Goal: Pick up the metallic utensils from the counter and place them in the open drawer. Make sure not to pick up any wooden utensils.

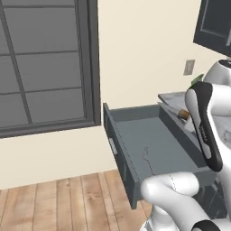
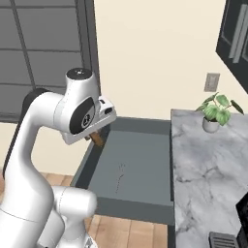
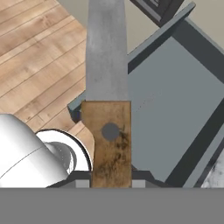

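Observation:
My gripper (image 3: pixel 111 176) is shut on the brown wooden handle of a utensil with a broad flat grey metal blade (image 3: pixel 107 52). Its handle (image 2: pixel 97 139) pokes out under my hand, above the open drawer's side wall; the same handle (image 1: pixel 183 113) peeks from behind my forearm. The open drawer (image 2: pixel 138 206) is a deep blue-grey box with a silver bar handle (image 1: pixel 113 146). A thin grey fork (image 2: pixel 119 175) lies flat on its floor (image 1: pixel 147 158). The marble counter (image 2: pixel 208 160) runs along the drawer's right side. No wooden spoon is in view.
A potted plant (image 2: pixel 215 110) stands at the counter's back corner, under a wall outlet (image 2: pixel 211 82). A dark window (image 1: pixel 45 63) fills the wall left of the drawer. Wooden floor (image 1: pixel 58 203) lies below. A dark cabinet (image 2: pixel 237 38) hangs at upper right.

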